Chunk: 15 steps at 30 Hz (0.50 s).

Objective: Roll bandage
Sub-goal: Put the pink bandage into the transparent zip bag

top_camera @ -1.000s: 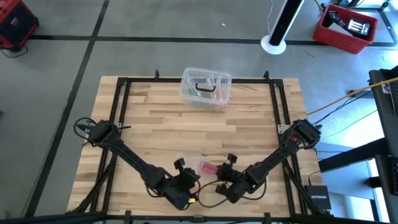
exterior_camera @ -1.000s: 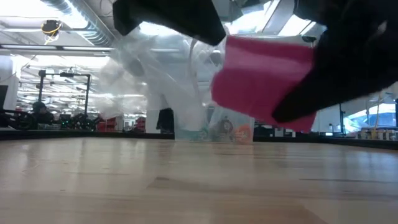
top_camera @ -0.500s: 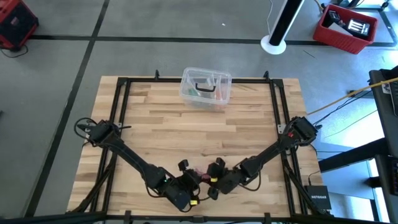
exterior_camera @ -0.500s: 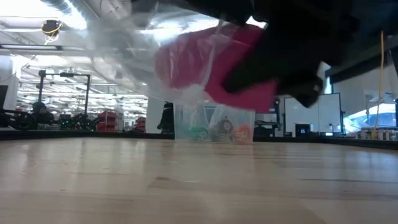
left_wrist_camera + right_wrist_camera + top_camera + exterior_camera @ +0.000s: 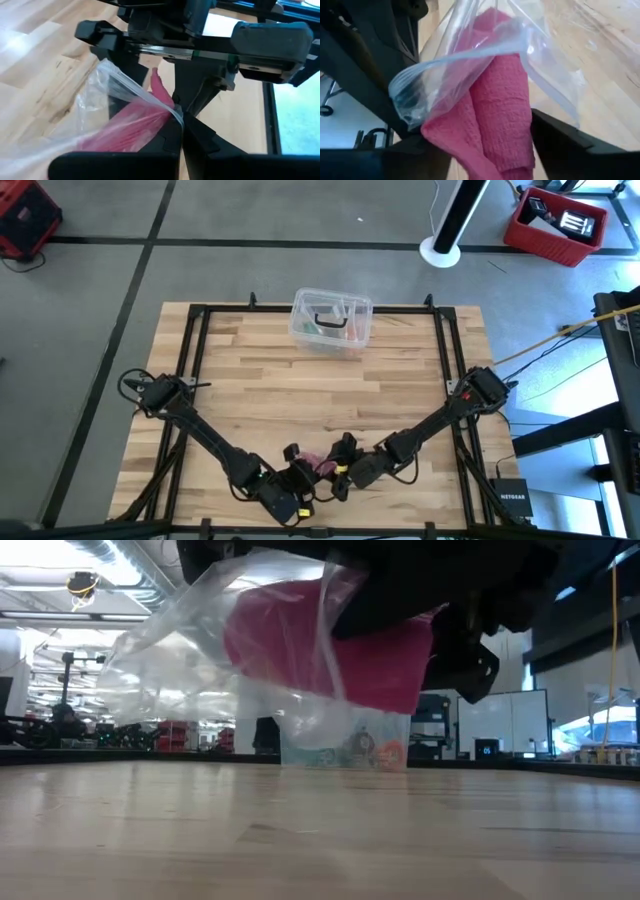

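Right gripper [image 5: 338,471] sits at the near edge of the table [image 5: 400,390], about centre, nose to nose with my left gripper [image 5: 305,476]. My right fingers [image 5: 570,137] stand apart on either side of the bandage [image 5: 495,115]; I can't tell whether either pad touches it, so no claim of a grip from me on that side. Left gripper is pinched shut on the rim of the clear plastic bag [image 5: 125,95], fingers [image 5: 200,137] meeting right at the bag's edge. Bandage is a pinkish-red bunch of fabric, partly inside the bag's mouth and partly sticking out toward my right fingers. In the low view both bag [image 5: 190,660] and bandage [image 5: 330,650] hang clear above the tabletop, not resting on it, with the bag ballooning to the left of the pink fabric. From above, only a small pink patch [image 5: 325,465] shows between the two grippers. Clear plastic box [image 5: 331,321] sits well apart at the far edge of the table, centre, with a few small items inside; it shows through the bag in the low view. Red bin [image 5: 556,222] stands on the floor beyond the far right corner of the table.
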Motion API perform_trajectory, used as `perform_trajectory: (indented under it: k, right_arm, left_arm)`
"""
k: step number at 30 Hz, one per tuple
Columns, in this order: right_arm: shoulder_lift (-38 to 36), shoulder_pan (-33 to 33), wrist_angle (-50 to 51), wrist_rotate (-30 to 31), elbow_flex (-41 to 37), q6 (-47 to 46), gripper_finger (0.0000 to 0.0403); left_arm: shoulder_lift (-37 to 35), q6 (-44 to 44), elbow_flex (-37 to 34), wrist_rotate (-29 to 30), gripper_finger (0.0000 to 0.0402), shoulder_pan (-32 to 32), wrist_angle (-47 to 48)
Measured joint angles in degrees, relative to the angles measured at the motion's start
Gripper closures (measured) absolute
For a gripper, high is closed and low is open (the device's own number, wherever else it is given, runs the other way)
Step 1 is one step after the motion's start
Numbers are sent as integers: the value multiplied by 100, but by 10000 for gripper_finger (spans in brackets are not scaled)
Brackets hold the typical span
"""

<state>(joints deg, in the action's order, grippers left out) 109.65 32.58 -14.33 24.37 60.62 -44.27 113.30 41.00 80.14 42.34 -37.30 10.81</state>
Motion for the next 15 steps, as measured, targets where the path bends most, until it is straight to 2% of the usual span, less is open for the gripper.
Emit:
perform_trajectory:
  k: [6,12,15]
  right_arm:
    - [-305,111,143,-259,0,192,110]
    - [-940,249,510,-85,26,406,103]
    - [-1262,220,564,114,26,562,102]
  left_arm:
    - [-127,95,3,363,400,-98,-1]
    - [-276,68,-17,1323,400,-284,113]
    - [-308,96,-15,1562,400,-321,84]
